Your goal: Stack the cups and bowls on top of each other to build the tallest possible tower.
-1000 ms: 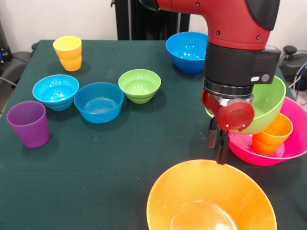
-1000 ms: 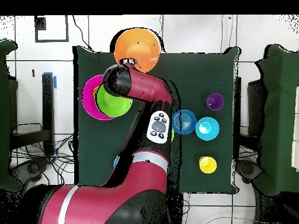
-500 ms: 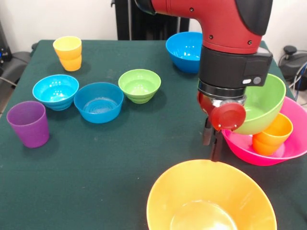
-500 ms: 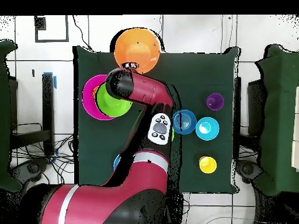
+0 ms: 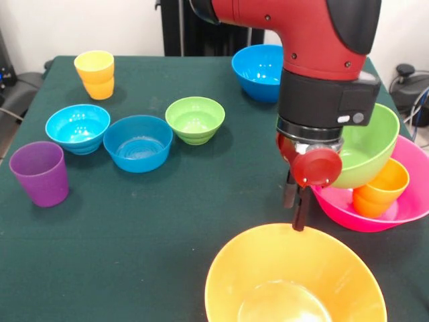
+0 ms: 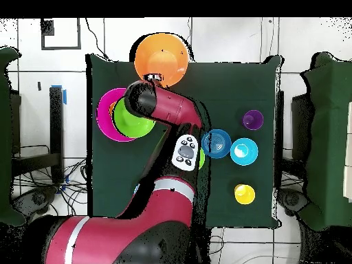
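Gripper (image 5: 295,209) hangs w/ fingers pointing straight down, tips at the far rim of the large orange bowl (image 5: 295,278). One finger looks to be just inside the rim and one outside, apparently straddling it for a pinch. Jaws are fully open, nothing clamped yet.

Large orange bowl sits directly below and in front of the gripper, mouth up, axis vertical, flat on the table (image 5: 154,221).

Just beside the gripper, to the picture's right, is the tower (image 5: 375,174): pink bowl (image 5: 409,208) as base, orange cup (image 5: 382,188) inside it, green bowl (image 5: 365,144) tilted on the cup, mouth leaning toward the gripper. That lean probably makes a shaky seat for the next bowl.
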Robot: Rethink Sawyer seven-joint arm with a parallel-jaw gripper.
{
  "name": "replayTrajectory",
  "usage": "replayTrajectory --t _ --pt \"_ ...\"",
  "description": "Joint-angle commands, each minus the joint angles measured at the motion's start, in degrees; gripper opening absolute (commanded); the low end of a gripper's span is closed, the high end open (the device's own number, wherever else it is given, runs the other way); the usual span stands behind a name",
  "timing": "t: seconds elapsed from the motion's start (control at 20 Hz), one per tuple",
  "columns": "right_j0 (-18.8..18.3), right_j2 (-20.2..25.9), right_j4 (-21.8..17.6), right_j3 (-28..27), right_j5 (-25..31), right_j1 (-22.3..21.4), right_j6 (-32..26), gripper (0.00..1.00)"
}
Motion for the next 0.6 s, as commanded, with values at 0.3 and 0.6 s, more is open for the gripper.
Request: replayTrajectory --t 0.3,0.6 --pt "3.37 4.31 8.45 3.71 -11.7 7.14 13.33 1.0" --pt "3.62 4.56 10.71 4.84 -13.22 7.41 10.85 1.0"
